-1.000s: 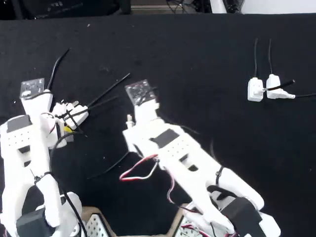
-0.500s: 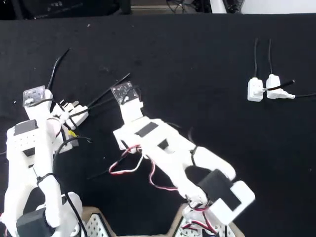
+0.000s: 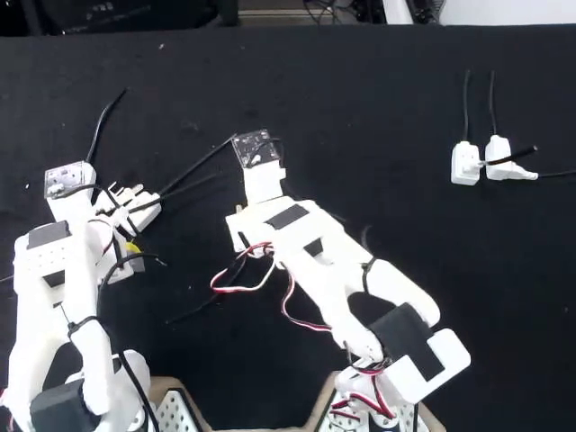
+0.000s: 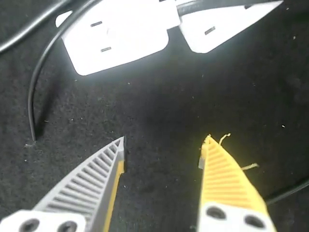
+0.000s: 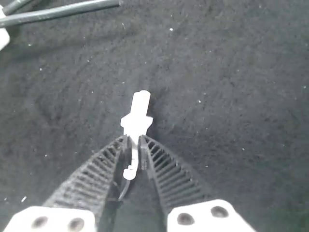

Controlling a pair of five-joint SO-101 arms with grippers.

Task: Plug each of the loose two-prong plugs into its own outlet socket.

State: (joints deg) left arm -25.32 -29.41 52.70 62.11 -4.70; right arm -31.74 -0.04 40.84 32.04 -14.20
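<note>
The right gripper (image 5: 133,140) pinches a white plug (image 5: 137,115) near the table's (image 3: 360,90) middle, while the left gripper (image 4: 164,141), fingers spread, hovers by sockets (image 4: 116,36) at the plug's nine o'clock.

The high view looks down over the whole bench (image 3: 378,81). Wrist views peer closely past the left pincer (image 4: 161,145) and right pincer (image 5: 133,141) onto it.

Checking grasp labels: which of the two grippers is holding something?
The right gripper: it is shut on a white plug. The left gripper is open, holding nothing, facing the white outlet blocks.
</note>
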